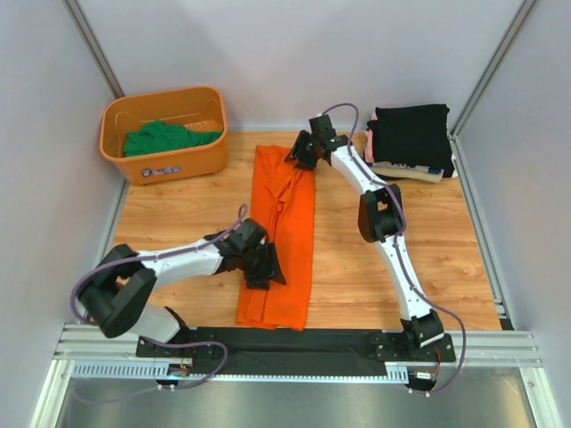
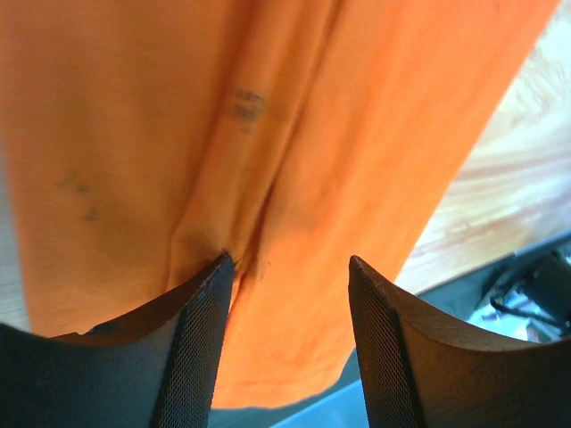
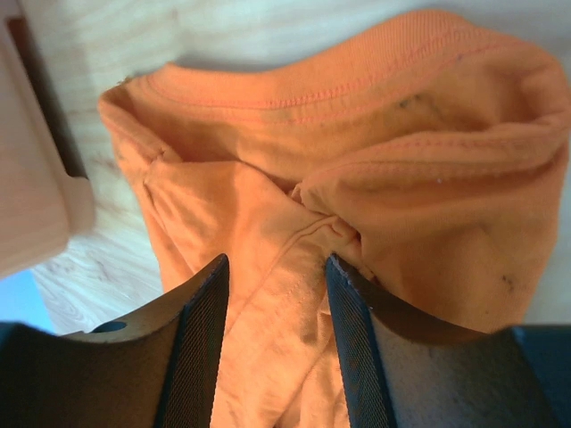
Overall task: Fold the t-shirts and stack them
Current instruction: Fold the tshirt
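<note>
Left gripper (image 2: 290, 263) released, jaws apart over bright orange cloth t-shirt (image 1: 299, 232). Right gripper (image 3: 277, 263) also unclenched, straddling its bunched collar. Shirt lies in a long strip just right of rigid orange plastic basket (image 1: 201, 159), which holds 1 green t-shirt (image 1: 165, 138).

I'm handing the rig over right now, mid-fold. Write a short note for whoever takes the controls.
Left gripper: open, low over the near end of the bright orange cloth t-shirt.
Right gripper: jaws apart around a bunched fold at the collar end; unclear whether it is gripping.
Orange t-shirt: lies mid-table as a long narrow strip, sides folded in.
Done: folded black t-shirt on top of the pale folded t-shirts, stacked far right.
Left: fold the strip end to end and stack it, then do the crumpled green t-shirt in the orange plastic basket, far left.
</note>
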### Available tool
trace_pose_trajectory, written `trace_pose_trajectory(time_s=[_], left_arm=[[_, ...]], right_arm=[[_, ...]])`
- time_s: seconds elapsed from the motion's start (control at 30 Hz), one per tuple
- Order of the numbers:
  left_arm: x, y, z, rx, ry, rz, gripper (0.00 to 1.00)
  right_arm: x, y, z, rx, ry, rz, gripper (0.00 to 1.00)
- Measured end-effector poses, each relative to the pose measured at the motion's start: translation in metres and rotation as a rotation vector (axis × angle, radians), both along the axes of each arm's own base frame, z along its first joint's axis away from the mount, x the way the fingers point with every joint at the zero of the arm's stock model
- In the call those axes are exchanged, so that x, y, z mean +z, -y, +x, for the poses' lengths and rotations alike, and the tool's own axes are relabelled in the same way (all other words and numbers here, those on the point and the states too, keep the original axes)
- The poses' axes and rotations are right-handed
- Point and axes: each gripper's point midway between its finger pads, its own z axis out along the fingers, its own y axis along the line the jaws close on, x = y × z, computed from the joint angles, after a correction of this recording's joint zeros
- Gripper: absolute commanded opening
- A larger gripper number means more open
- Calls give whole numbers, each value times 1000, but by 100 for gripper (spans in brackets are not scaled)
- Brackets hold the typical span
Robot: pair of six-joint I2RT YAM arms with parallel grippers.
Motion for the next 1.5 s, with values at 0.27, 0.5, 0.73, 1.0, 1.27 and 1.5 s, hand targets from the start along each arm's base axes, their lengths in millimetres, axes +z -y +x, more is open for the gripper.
trace_pose_trajectory(time_s=[0.27,0.5,0.73,1.0,1.27,1.5], left_arm=[[29,88,-25,-184,-13,-67,64],[73,92,-58,-248,67,-65,64],[123,46,-41,-137,269,-17,68],[144,-25,-8,16,400,30,68],[98,-76,-2,71,368,129,72],[56,-88,-13,38,328,132,74]], right_arm=[[6,21,49,-41,151,73,52],[21,35,74,-43,270,100,67],[59,25,71,43,360,161,91],[187,54,-31,54,380,95,88],[193,84,-242,85,294,47,85],[17,87,-433,229,-170,-76,77]])
